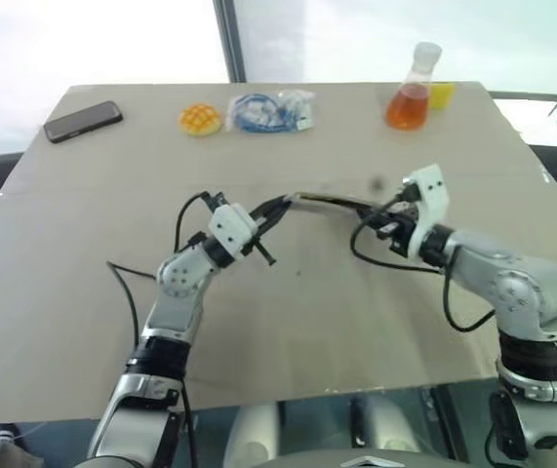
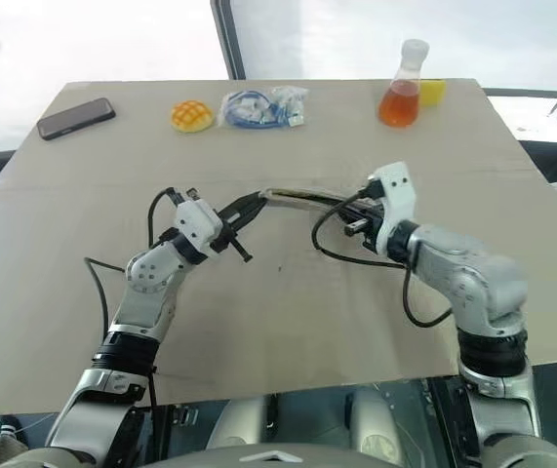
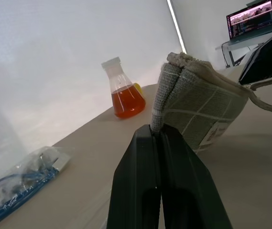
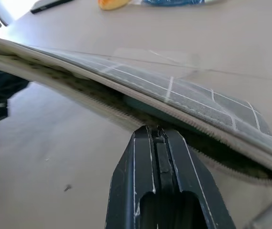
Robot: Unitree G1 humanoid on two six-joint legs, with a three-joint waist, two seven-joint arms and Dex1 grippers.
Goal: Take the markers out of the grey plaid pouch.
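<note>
Pouch held up between both hands above mid-counter, mouth partly unzipped.

Left hand (image 3: pixel 157 136) pinched tight on the end seam of the grey plaid pouch (image 3: pixel 200 114); right hand (image 4: pixel 157 136) closed, tips at the open zipper edge, whether pinching a marker or fabric I cannot tell. A dark teal shape shows just inside the mouth, probably one marker (image 4: pixel 147 107); the rest of the contents are hidden. Judgement: keep the left grip fixed and the pouch taut, reach the right tips deeper along the slot, then draw the marker out lengthwise. Far edge of counter (image 1: pixel 83 322): clear bag (image 1: pixel 270 110) with blue cable; flask (image 1: pixel 410 93) part full of orange liquid.
</note>
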